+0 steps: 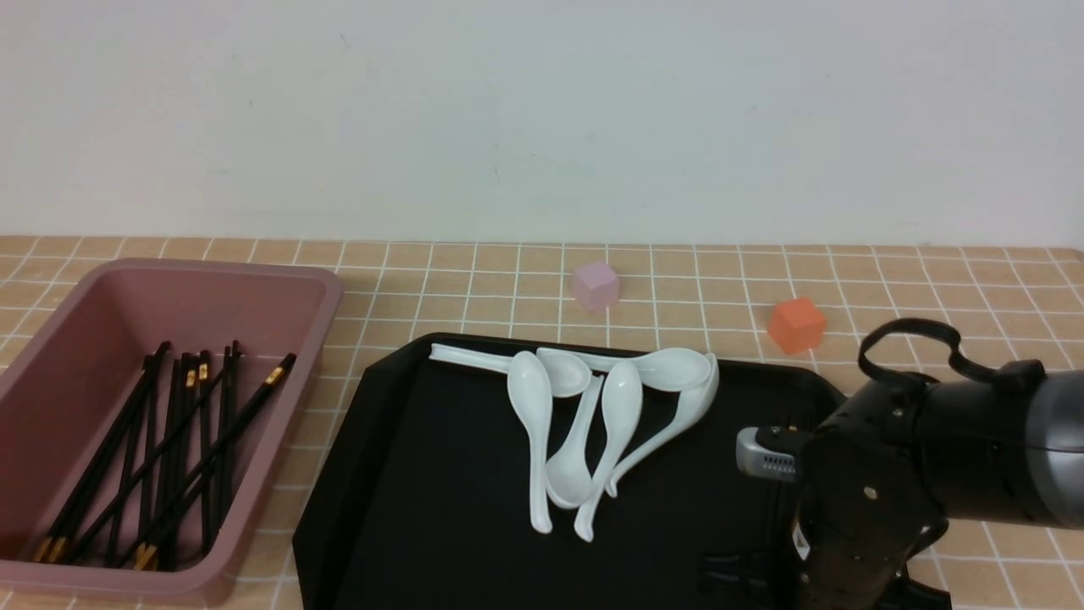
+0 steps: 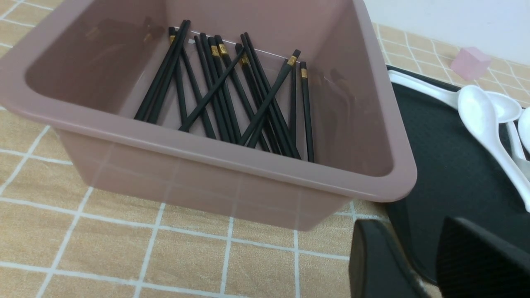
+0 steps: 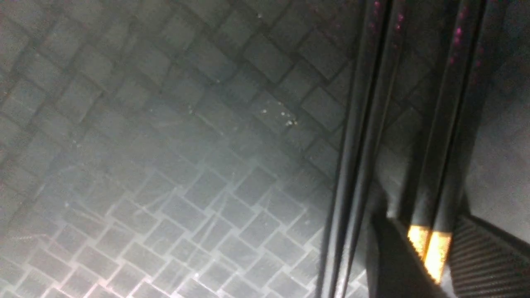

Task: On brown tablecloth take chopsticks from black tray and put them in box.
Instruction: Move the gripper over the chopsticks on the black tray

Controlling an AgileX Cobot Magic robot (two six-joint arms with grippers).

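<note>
R hand [image 3: 427, 236] round 2 black chopsticks [image 3: 445, 124] w/ gold bands

The desk's cloth [image 1: 847, 280] is tan-orange, ruled by thin white lines into small squares. The bin [image 1: 322, 288] is dusty pink. The chopsticks [image 1: 178, 457] are black, each with a small gold band. The tray [image 1: 423, 491] is glossy black; up close its surface shows a woven check of small dark-grey squares. The spoons [image 1: 533, 424] are white. There is a pale pink cube [image 1: 595, 285] and an orange cube [image 1: 796, 324]. The wall [image 1: 542, 119] is off-white.
</note>
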